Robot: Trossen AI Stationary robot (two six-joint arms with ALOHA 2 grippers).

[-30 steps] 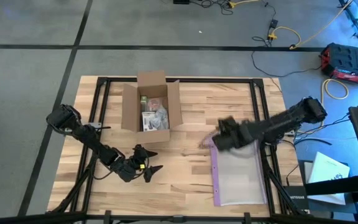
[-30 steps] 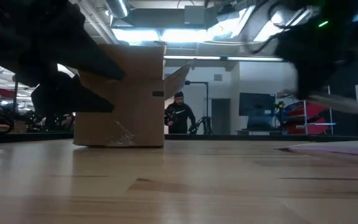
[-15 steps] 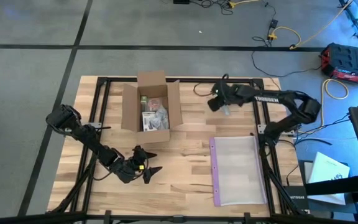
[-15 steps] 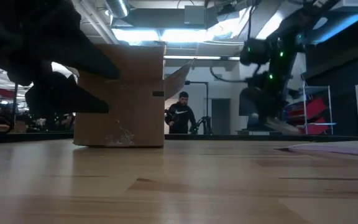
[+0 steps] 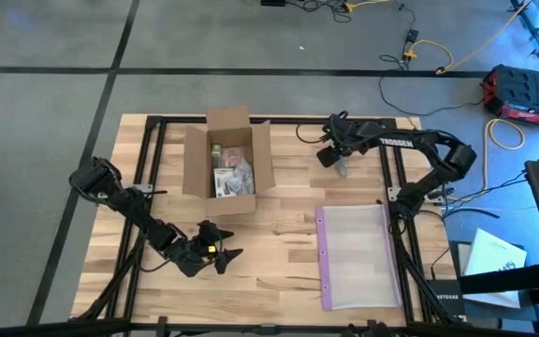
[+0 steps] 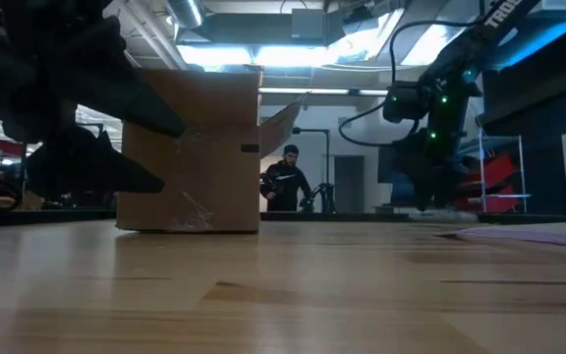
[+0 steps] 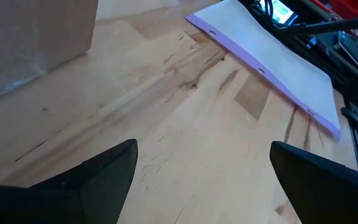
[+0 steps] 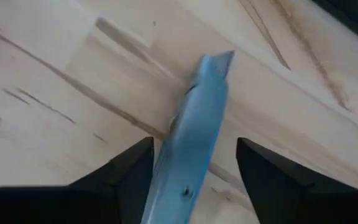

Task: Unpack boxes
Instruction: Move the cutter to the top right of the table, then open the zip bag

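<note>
Nearest me, my left gripper (image 5: 227, 256) sits low over the front of the table (image 5: 288, 239), left of centre, its two fingers (image 7: 107, 174) spread wide with nothing but bare wood between them. To its right, along the front right part of the table, lies the clear bag (image 5: 358, 255) with its purple edge (image 5: 323, 257) turned toward the middle; the left wrist view shows that same bag (image 7: 272, 59) flat on the boards. Farther back, on the left half, stands the box (image 5: 227, 159), upright, flaps (image 5: 228, 120) folded out and open at the top, with small packaged items (image 5: 232, 171) visible inside; in the low view the box (image 6: 190, 147) shows a plain brown side. Level with it toward the far right, my right gripper (image 5: 335, 161) reaches in from the right edge, pointing down close to the table. Its fingers (image 8: 126, 171) stand apart on either side of a grey knife-like tool (image 8: 191, 134), whose tip lies against the wood; I cannot tell whether the pads touch it. Beyond the table, the low view shows a person (image 6: 285, 180) standing in the room behind the box.
</note>
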